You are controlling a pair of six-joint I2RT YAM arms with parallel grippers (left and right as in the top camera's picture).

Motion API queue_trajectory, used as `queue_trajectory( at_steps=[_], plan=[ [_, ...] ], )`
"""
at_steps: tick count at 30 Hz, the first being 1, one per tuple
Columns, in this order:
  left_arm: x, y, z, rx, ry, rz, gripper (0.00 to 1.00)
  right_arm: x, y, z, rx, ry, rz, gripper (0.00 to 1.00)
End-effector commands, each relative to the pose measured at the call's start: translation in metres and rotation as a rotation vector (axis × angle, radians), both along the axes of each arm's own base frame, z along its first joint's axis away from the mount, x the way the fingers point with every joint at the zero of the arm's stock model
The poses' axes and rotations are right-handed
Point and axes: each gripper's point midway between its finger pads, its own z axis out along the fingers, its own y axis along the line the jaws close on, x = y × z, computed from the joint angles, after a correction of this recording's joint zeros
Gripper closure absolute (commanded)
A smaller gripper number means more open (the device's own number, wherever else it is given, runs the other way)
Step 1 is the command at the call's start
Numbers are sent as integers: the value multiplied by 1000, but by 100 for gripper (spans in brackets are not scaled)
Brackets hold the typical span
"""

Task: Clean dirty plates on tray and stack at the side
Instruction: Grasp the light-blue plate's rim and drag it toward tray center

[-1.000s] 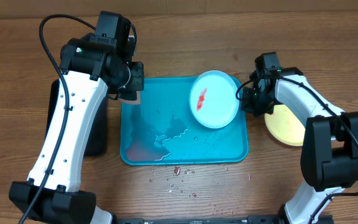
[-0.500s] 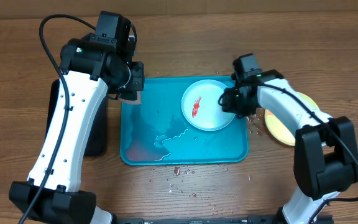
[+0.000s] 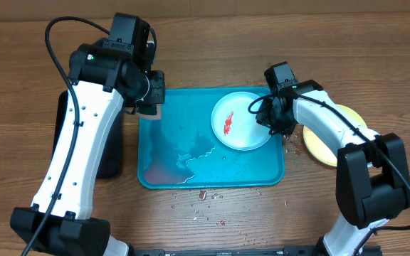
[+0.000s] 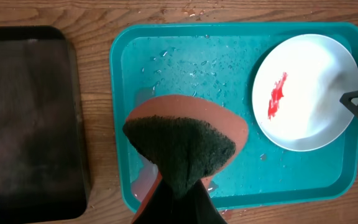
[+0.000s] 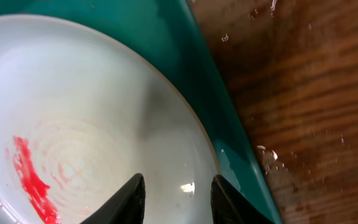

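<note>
A pale plate [image 3: 239,134] with a red sauce smear lies flat in the right part of the turquoise tray [image 3: 191,171]. It also shows in the left wrist view [image 4: 303,93] and the right wrist view [image 5: 73,124]. My right gripper [image 3: 269,119] is over the plate's right rim, its fingers [image 5: 178,199] apart with bare plate between them. My left gripper [image 3: 148,96] hovers over the tray's left part, shut [image 4: 179,205] on an orange sponge [image 4: 185,137] with a dark green scrub face. A yellow-green plate [image 3: 326,146] lies on the table to the right, partly hidden by my right arm. The third plate is out of view.
A black tray [image 4: 30,118] sits left of the turquoise tray, under my left arm. The turquoise tray [image 4: 185,62] is wet, with a pinkish puddle at its front left. Red crumbs and drops [image 3: 205,195] lie on the wood in front of it.
My right gripper carried the pale plate from the tray's right edge leftward and set it flat in the tray. The left arm has not moved.
</note>
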Motion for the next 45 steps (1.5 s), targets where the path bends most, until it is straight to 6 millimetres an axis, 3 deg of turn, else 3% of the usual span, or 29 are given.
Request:
queue_trajectory(
  at_steps=[1, 7, 10, 15, 20, 24, 32, 35, 41, 45],
  plan=[
    [-2, -5, 3, -13, -9, -11, 96, -2, 2, 15, 22, -5, 11, 67],
    [-2, -4, 3, -11, -10, -10, 96, 0, -4, 42, -15, -13, 4, 66],
    [-2, -4, 3, -10, -9, -10, 96, -5, -8, 44, -33, 10, 3, 66],
    [-2, -4, 3, -11, -10, -10, 96, -25, -16, 23, -68, 75, 1, 66],
    [-2, -4, 3, -11, -11, -10, 96, -35, -5, -5, -27, 86, 45, 67],
    [-1, -4, 3, -11, -11, -10, 96, -34, -2, -13, -17, 71, 71, 71],
    [3, -5, 5, -15, -29, -9, 95, -30, 18, -28, 63, 69, 234, 88],
    [3, -6, 5, -16, -31, -9, 96, -29, 26, -24, 100, 61, 315, 92],
    [5, -6, 6, -20, -41, -9, 96, -31, 67, -8, 125, 27, 451, 93],
    [5, -6, 6, -20, -40, -6, 96, -28, 83, -3, 139, 12, 372, 90]
  ],
)
